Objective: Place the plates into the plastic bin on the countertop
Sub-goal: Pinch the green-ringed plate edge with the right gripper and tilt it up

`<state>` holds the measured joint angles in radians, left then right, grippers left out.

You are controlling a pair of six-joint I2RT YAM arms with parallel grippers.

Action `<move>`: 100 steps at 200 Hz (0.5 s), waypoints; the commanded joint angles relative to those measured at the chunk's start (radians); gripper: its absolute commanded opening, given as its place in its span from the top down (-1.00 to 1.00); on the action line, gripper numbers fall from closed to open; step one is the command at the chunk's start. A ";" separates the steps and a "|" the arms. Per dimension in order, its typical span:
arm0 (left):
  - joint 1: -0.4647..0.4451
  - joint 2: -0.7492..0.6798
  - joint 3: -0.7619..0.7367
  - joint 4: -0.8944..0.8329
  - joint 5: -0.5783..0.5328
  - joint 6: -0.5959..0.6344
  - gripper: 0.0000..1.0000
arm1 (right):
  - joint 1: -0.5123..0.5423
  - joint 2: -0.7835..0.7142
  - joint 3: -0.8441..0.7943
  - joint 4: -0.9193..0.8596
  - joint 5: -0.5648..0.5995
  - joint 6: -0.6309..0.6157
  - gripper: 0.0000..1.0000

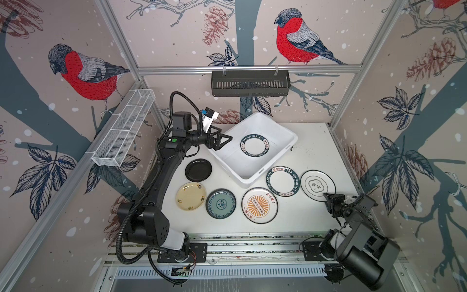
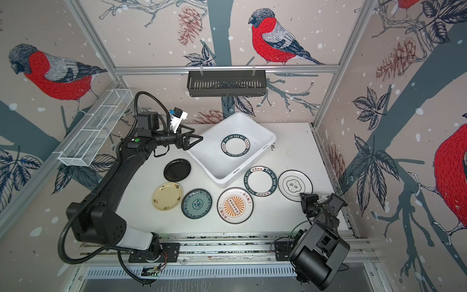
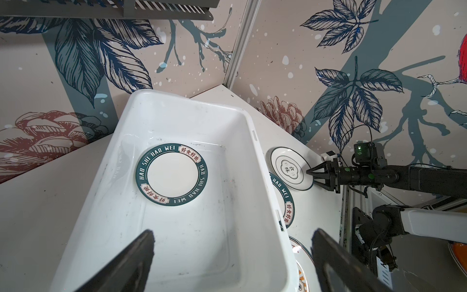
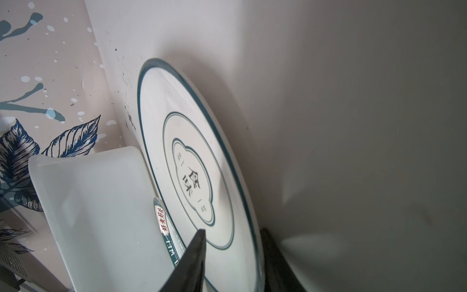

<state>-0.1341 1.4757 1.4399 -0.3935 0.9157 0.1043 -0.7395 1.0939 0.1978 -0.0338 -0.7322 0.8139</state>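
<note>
White rectangular plastic bin (image 1: 227, 158) holds one green-lettered round plate (image 1: 254, 146); six round plates (image 1: 198, 170) lie on the desk (image 1: 312, 156). Left jaws gape empty; right jaws straddle the thin-black-ringed white plate (image 1: 317, 184), grip unclear.

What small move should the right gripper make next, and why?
Probably close the right gripper on the near rim of the thin-ringed plate. In the right wrist view its jaws straddle that rim with a gap, one finger above the plate, and the plate lies flat on the countertop, outside the plastic bin.
</note>
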 commanded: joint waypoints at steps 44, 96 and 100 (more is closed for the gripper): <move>-0.001 -0.002 -0.007 0.036 0.012 0.003 -0.93 | -0.003 0.015 -0.030 -0.019 0.055 -0.013 0.44; -0.002 -0.005 -0.012 0.036 0.013 0.001 -0.93 | -0.005 0.037 -0.053 0.027 0.057 -0.018 0.63; -0.003 -0.005 -0.012 0.035 0.013 0.002 -0.93 | -0.005 0.040 -0.056 0.032 0.056 -0.018 0.64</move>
<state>-0.1352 1.4757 1.4307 -0.3927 0.9157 0.1047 -0.7448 1.1175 0.1589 0.0593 -0.7425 0.8082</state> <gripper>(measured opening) 0.963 0.193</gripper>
